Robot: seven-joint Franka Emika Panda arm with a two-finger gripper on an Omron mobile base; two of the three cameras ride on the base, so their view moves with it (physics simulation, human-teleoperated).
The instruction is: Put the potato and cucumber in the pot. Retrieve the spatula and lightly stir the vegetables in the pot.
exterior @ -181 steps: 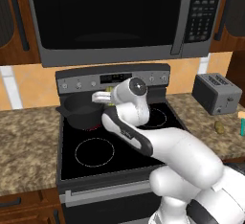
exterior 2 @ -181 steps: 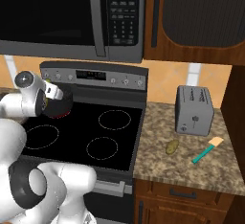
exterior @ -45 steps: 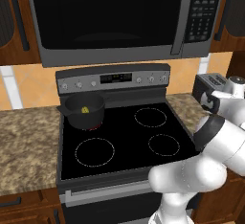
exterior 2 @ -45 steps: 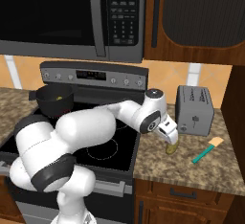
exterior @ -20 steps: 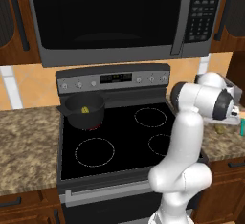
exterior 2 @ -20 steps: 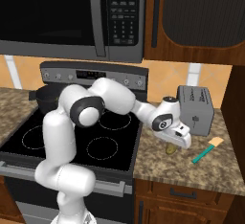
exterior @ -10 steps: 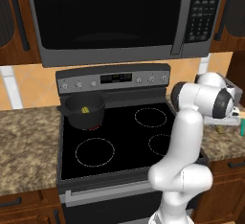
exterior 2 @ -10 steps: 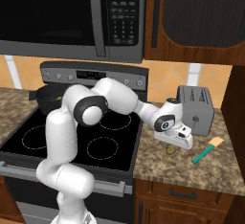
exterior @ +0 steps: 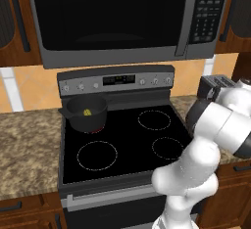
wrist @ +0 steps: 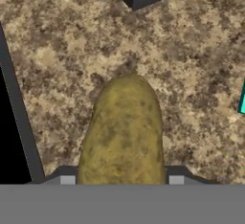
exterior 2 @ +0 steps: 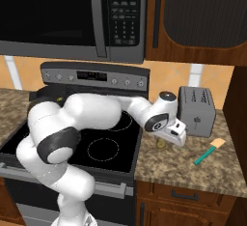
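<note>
Hand view showed gripper low over the counter, jaws closed partway against both sides of the potato, toaster just beyond, spatula lay nearby, cucumber sat in pot on stove.

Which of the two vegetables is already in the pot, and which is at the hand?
The cucumber, the small yellow-green piece, lies inside the pot on the stove. The potato, the olive-brown oval, is held above the counter between the fingers of the hand.
</note>
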